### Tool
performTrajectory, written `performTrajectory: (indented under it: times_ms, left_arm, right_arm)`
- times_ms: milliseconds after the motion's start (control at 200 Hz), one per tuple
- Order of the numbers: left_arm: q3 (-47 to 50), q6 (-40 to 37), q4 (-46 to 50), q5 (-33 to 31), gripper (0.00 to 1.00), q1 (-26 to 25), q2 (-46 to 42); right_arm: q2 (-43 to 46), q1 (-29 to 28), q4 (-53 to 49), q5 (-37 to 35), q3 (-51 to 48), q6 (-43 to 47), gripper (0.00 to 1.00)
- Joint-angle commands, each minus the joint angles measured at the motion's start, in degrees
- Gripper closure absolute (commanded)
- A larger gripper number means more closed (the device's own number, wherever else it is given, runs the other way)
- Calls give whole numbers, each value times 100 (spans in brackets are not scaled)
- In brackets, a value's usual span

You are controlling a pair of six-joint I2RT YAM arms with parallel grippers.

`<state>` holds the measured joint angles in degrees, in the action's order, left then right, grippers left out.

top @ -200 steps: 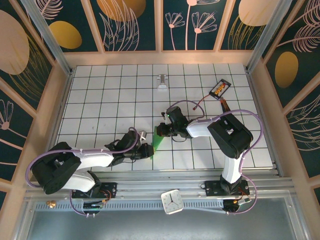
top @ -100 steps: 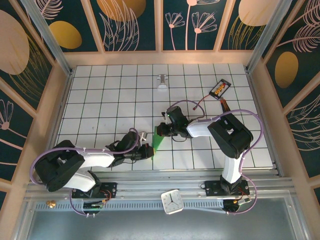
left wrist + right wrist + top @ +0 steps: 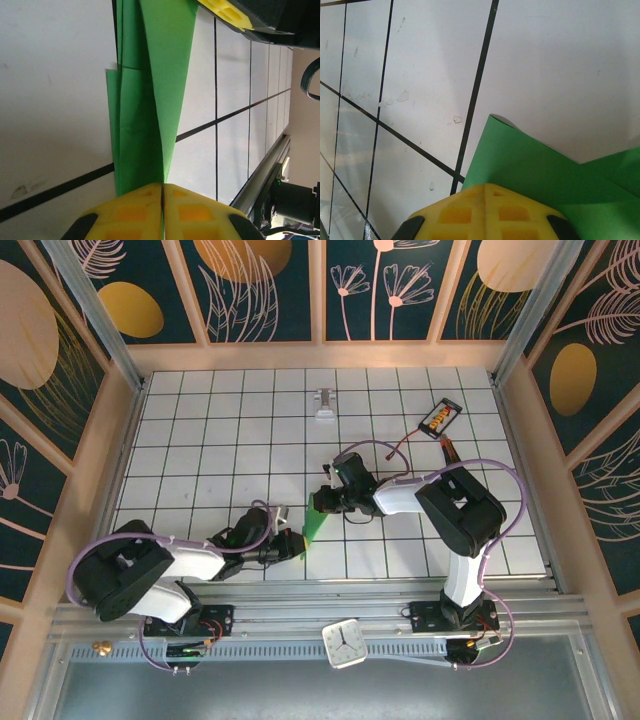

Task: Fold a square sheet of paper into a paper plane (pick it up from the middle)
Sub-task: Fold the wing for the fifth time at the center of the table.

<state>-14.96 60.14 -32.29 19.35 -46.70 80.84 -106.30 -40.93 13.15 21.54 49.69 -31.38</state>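
Nearest, on the metal rail in front of the bench (image 3: 190,430), lies a small white clock (image 3: 345,643). Just past the near edge of the grid, the left end effector (image 3: 291,544) has its yellow pads pressed together on the near tip of the paper plane (image 3: 316,524); in its wrist view the green layers rise out of the seam between the pads as a long narrow wedge with a centre crease, low over the white tiles. The plane runs slantwise across a grid line to the right end effector (image 3: 326,502), whose pads are likewise shut, pinching a green flap at the far end. The step in hand looks like tightening the long folds, and it would go best with one pinch acting as an anchor while the other works along the crease. Pulling the two ends apart risks tearing thin paper, and one layer edge already sits slightly offset, so the layers want squaring before pressing. Farther back, well apart, sit a small white clip-like object (image 3: 324,405) and an orange-and-black device (image 3: 440,418)
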Motion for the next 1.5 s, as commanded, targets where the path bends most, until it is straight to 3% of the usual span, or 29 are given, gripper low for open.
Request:
performTrajectory:
  times_ms: [0, 250, 570, 816, 1036, 1496]
  left_arm:
    - [-385, -702, 1414, -494, 84, -107, -462]
    - [-672, -1009, 2104, -682, 75, -313, -415]
    - [-814, -1205, 2465, -810, 86, -374, -498]
    - [-796, -1147, 2202, -691, 92, -374, -345]
    - [-478, -924, 1375, -235, 100, -373, -303]
    - [-214, -601, 463, 169, 98, -375, 218]
  right_arm:
    - [-128, 74, -128, -194, -135, 132, 100]
    - [-167, 85, -93, -151, -127, 125, 100]
    - [-158, 98, -68, -133, -155, 97, 100]
    - [-179, 97, -58, -115, -146, 93, 100]
    - [-175, 102, -33, -115, -175, 79, 100]
    - [-202, 94, 14, -89, -206, 48, 100]
